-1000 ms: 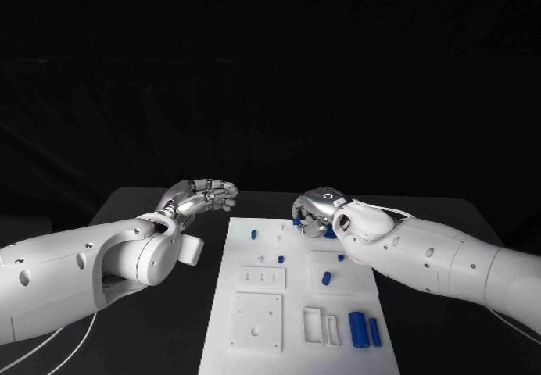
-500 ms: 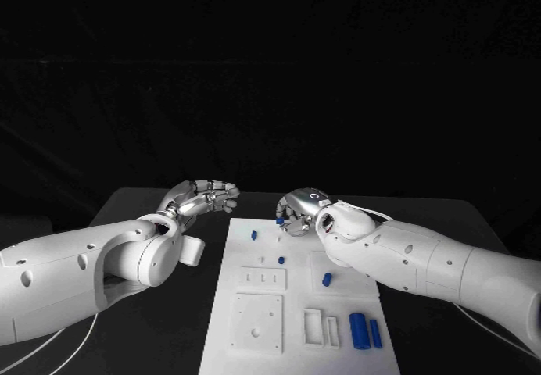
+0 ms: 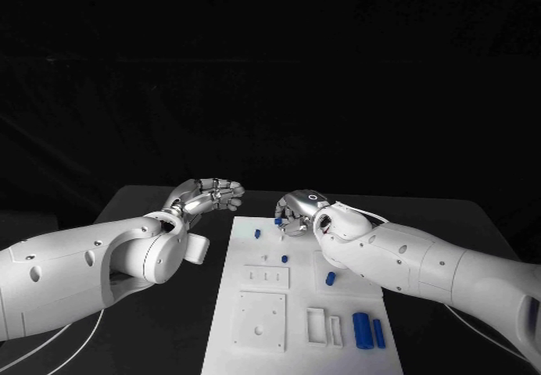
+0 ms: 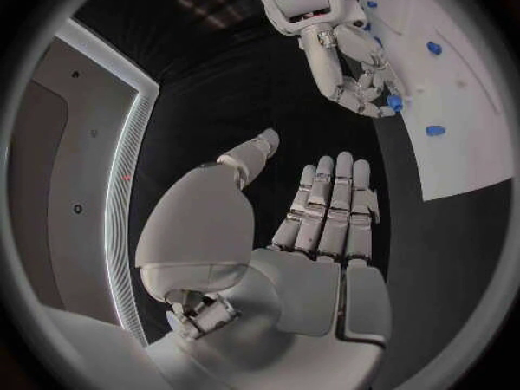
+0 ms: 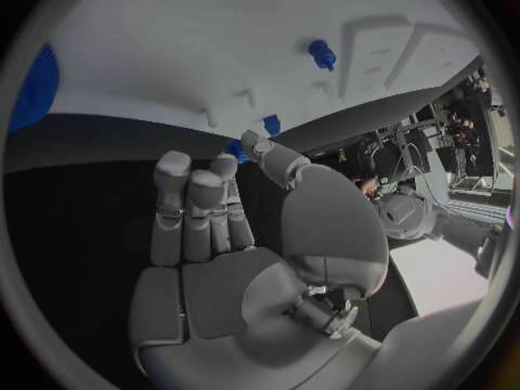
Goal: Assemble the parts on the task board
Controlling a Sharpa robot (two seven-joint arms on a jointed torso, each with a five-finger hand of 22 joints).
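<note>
The left hand (image 3: 207,195) hangs over the black bench (image 3: 135,205) just off the far left corner of the task board (image 3: 296,348), its fingers loosely curled toward the palm in the head view and lying side by side with nothing in them in the left wrist view (image 4: 325,212). The white board runs down the middle of the bench. On its left half lie a small blue part (image 3: 257,233) near the far edge, a flat plate with three slots (image 3: 263,276) and a larger square plate (image 3: 259,319) nearer the robot. A second small blue part (image 3: 284,258) sits toward the board's middle, with another blue part (image 3: 331,277) to its right and two white frames (image 3: 323,325) below. Two long blue cylinders (image 3: 367,331) lie side by side near the board's right edge. The right hand (image 3: 298,211) is over the board's far end, its thumb and a fingertip pinching a small blue piece (image 3: 278,222), which also shows between the fingertips in the right wrist view (image 5: 235,150) and in the left wrist view (image 4: 394,102).
</note>
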